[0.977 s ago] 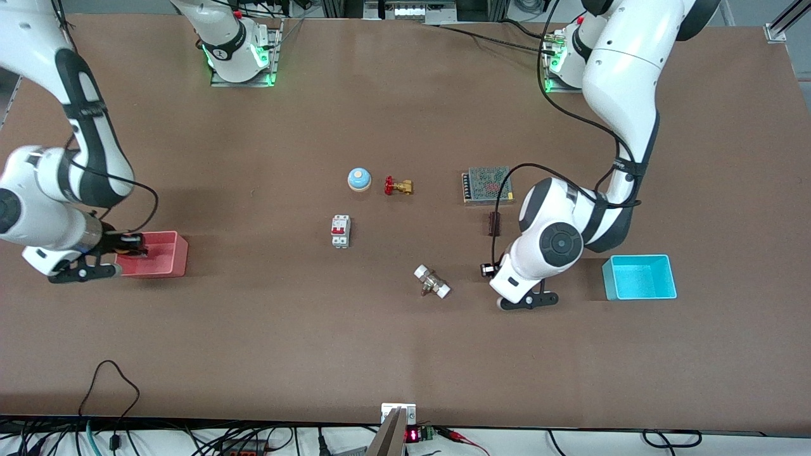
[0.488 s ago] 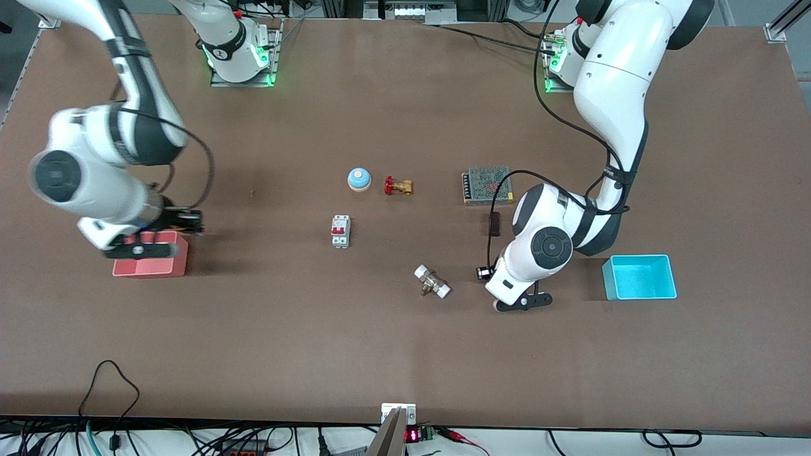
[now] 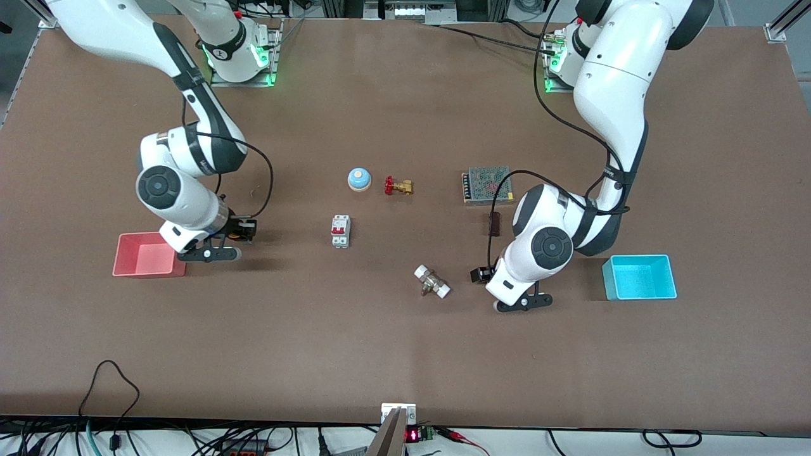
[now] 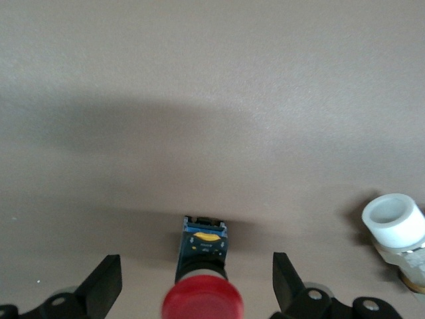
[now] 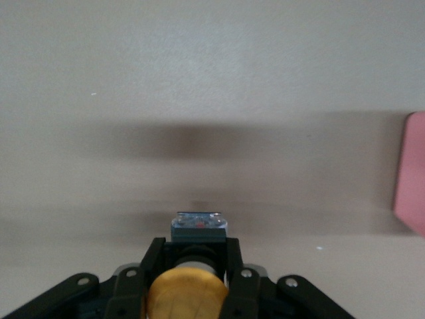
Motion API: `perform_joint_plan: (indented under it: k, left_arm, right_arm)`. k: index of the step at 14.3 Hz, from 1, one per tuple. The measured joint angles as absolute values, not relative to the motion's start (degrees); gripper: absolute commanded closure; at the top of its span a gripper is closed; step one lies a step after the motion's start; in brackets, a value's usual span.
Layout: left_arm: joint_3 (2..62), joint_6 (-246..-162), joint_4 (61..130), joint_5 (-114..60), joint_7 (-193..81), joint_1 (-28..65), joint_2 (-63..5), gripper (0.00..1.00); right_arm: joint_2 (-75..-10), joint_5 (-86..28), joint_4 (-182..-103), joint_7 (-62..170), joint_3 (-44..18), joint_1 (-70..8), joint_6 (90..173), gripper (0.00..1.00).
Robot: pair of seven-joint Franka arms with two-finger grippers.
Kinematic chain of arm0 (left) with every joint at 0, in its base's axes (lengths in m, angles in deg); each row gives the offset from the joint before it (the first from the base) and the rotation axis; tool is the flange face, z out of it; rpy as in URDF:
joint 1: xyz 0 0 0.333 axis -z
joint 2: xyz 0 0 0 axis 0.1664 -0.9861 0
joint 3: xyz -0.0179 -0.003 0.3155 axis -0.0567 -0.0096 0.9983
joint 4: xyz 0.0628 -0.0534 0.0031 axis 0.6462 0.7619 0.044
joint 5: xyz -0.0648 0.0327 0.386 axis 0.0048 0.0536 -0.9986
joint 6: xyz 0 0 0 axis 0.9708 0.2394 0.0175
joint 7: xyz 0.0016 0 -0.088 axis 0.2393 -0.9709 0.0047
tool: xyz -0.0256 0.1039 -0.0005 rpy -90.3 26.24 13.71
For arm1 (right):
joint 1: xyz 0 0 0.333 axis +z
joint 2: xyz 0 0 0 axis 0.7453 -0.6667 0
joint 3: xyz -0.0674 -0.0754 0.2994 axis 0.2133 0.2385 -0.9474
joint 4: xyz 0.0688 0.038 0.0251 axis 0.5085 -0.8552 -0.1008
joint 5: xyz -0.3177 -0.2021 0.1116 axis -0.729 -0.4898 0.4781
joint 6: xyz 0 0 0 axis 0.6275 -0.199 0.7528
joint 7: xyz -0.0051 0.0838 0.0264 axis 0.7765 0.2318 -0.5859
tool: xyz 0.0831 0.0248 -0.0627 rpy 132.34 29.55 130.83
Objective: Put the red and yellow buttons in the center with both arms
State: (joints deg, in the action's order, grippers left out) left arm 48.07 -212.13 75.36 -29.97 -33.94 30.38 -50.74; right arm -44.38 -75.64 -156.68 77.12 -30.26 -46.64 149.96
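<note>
The red button (image 4: 202,307) lies on the brown tabletop between the wide-open fingers of my left gripper (image 4: 196,266), and neither finger touches it. In the front view my left gripper (image 3: 483,274) is low over the table, between the white fitting and the cyan bin. My right gripper (image 5: 194,249) is shut on the yellow button (image 5: 188,292), gripping its black body with the cap toward the camera. In the front view my right gripper (image 3: 244,230) is over the table beside the red bin, toward the centre.
A red bin (image 3: 147,255) and a cyan bin (image 3: 640,277) stand at the two ends. Around the middle are a blue bell (image 3: 359,179), a brass valve with red handle (image 3: 398,186), a circuit breaker (image 3: 341,231), a white fitting (image 3: 432,282) and a mesh power supply (image 3: 488,185).
My right arm has swung from the red bin toward the table's centre with the yellow button in its gripper. My left gripper has shifted slightly toward the white fitting.
</note>
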Motion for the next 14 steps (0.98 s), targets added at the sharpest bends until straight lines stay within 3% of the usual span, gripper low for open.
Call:
perform_joint_plan:
  k: [2, 8, 12, 13, 14]
  left_arm:
    - [48.4, -210.6, 74.4, -31.3, -34.5, 30.4, -49.0, 0.00]
    - [49.4, -202.2, 73.2, -47.0, -43.9, 28.6, -37.9, 0.00]
    - [49.6, -194.2, 73.0, -46.6, -55.4, 23.2, -32.0, 0.00]
    - [49.5, -190.8, 72.2, -45.7, -56.6, 21.9, -30.7, 0.00]
    - [49.5, -187.1, 70.9, -45.0, -57.6, 21.1, -29.8, 0.00]
  right_arm:
    - [-45.5, -75.9, -156.7, 78.2, -30.3, -45.8, 150.4, 0.93]
    - [-46.0, -75.9, -156.7, 78.8, -30.1, -45.7, 150.5, 0.56]
    - [-46.7, -75.9, -156.7, 79.1, -30.1, -45.7, 150.5, 0.41]
    - [-46.8, -75.9, -156.7, 79.1, -30.0, -45.7, 150.5, 0.30]
    - [-46.8, -75.9, -156.7, 79.2, -30.0, -45.7, 150.5, 0.11]
